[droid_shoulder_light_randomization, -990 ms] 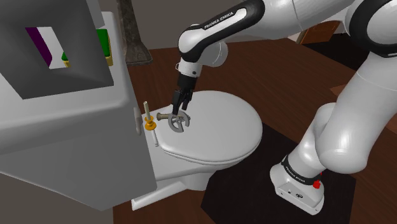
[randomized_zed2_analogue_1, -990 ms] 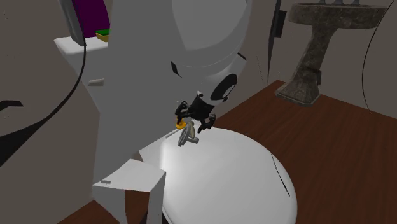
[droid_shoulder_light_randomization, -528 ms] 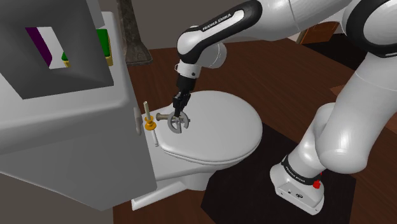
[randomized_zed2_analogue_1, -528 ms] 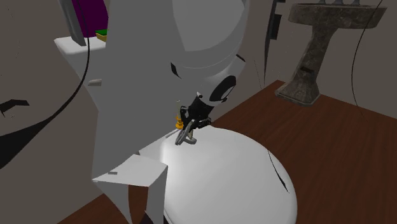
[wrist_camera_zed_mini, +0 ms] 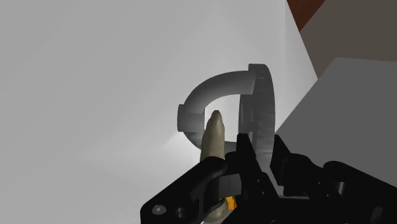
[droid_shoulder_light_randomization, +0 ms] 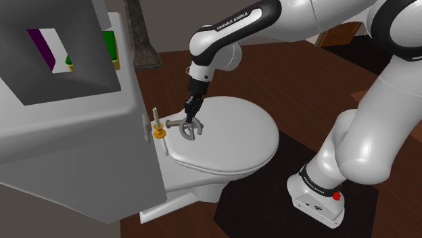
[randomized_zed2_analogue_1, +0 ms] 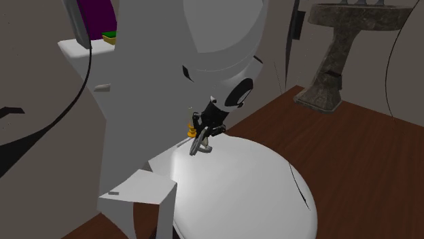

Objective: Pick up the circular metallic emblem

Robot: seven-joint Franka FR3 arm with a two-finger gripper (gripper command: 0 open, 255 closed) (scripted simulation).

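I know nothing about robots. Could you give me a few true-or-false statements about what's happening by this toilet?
1. The gripper is shut on the grey ring-shaped emblem. True.
2. The toilet lid is raised. False: it is down, closed.
3. A small orange piece stands near the emblem. True.
4. The floor is white tile. False: it is dark brown wood.

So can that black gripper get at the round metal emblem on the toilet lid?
Looks like yes: the gripper is right on the emblem, apparently clasping its rim, with nothing between them.
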